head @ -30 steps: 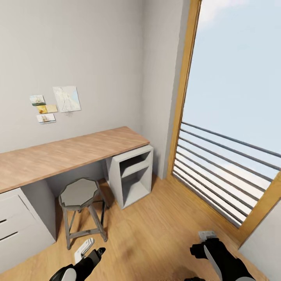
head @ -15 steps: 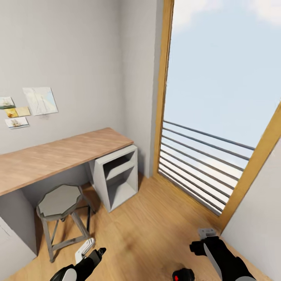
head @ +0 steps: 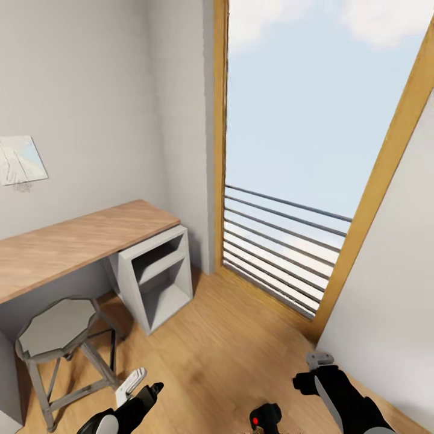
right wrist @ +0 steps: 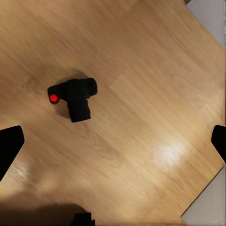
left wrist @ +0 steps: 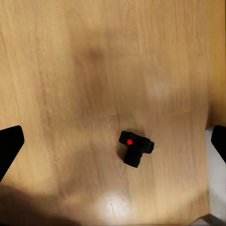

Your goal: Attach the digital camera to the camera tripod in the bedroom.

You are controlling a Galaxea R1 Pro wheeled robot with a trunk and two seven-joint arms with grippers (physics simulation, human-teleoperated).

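Bedroom corner by the window (head: 289, 150): camera (head: 265, 417) lying on bare floor (head: 211, 355) between left gripper (head: 140, 386) and right gripper (head: 318, 372), both spread wide, holding nothing. Risk: rolling over or nudging it. Open planks ahead; stool (head: 57, 325), desk (head: 78, 241) crowding one side.

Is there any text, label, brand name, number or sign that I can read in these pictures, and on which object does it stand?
No readable text in any view.
The small black boxy digital camera on the light wood plank floor bears only a bright red round button, no lettering.
The pale paper sheet on the grey wall shows a faint sketch; any writing there is too blurred to read.
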